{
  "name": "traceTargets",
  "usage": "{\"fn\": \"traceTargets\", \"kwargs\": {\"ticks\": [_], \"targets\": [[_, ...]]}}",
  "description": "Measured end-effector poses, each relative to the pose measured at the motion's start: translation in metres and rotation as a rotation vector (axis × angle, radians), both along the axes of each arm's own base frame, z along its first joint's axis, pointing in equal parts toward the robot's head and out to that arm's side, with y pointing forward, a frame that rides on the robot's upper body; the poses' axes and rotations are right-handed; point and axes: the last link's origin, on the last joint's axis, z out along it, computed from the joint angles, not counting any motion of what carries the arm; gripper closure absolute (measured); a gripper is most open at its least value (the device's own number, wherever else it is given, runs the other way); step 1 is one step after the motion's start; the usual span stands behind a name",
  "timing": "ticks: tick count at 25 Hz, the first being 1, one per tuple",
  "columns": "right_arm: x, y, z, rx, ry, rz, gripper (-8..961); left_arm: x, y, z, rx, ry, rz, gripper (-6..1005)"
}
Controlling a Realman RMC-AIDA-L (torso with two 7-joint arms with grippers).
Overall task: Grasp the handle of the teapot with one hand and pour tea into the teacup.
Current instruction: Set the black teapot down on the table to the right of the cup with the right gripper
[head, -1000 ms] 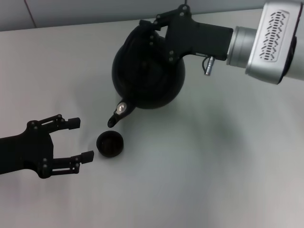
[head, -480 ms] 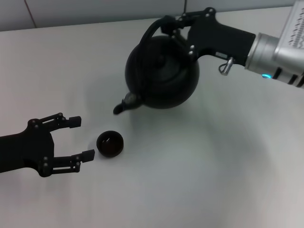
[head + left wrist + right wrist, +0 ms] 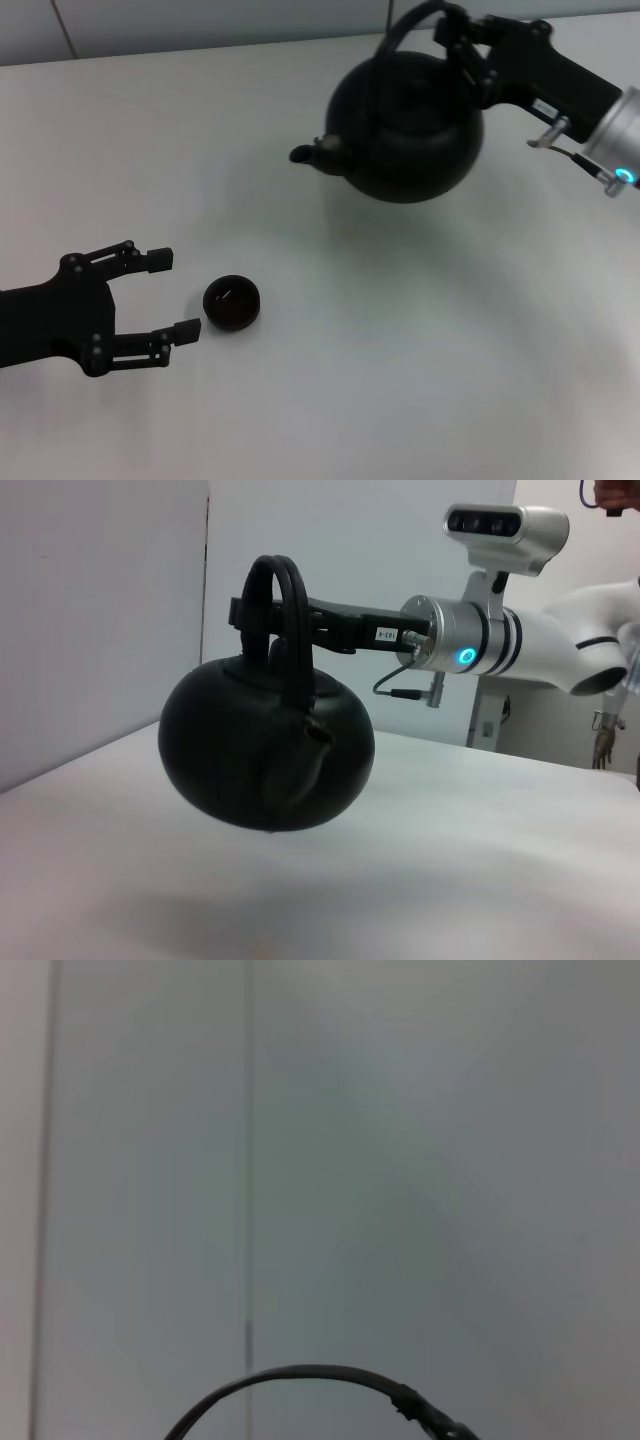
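— Black fingers of the right gripper point(image 3: 462, 38) were clenched on what?

— On the handle point(image 3: 400, 35) of the teapot point(image 3: 405, 125), near the top of its arch. The pot hung below those fingers, clear of the white table point(image 3: 420, 340), roughly level, its spout point(image 3: 305, 153) pointing away from the wrist toward the robot's left.

— And the left gripper point(image 3: 165, 295)?

— Its fingers were spread, grasping nothing, low over the table. The teacup point(image 3: 232, 302) stood upright just beyond the fingertips, not touching them, well apart from the teapot.

— Anything from the right wrist?

— Only a thin arc of the handle against a pale wall point(image 3: 400, 1160).
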Motion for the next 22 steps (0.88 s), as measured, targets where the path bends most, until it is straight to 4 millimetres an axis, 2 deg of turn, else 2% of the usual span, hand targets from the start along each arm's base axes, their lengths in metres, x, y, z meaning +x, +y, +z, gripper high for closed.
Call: {"fn": "traceTargets", "kwargs": {"ticks": [6,11,22], "targets": [[0.024,-0.012,-0.001,-0.013,0.036,-0.114,863,0.000,-0.001,-0.001,-0.008,0.000,-0.004,129],[0.033,-0.017,-0.007,-0.034,0.041,-0.171,862,0.001,-0.001,-0.002,-0.010,-0.001,-0.005,128],[0.040,-0.016,-0.014,-0.063,0.040,-0.231,863,0.003,-0.001,-0.005,-0.017,-0.009,-0.008,128]]}}
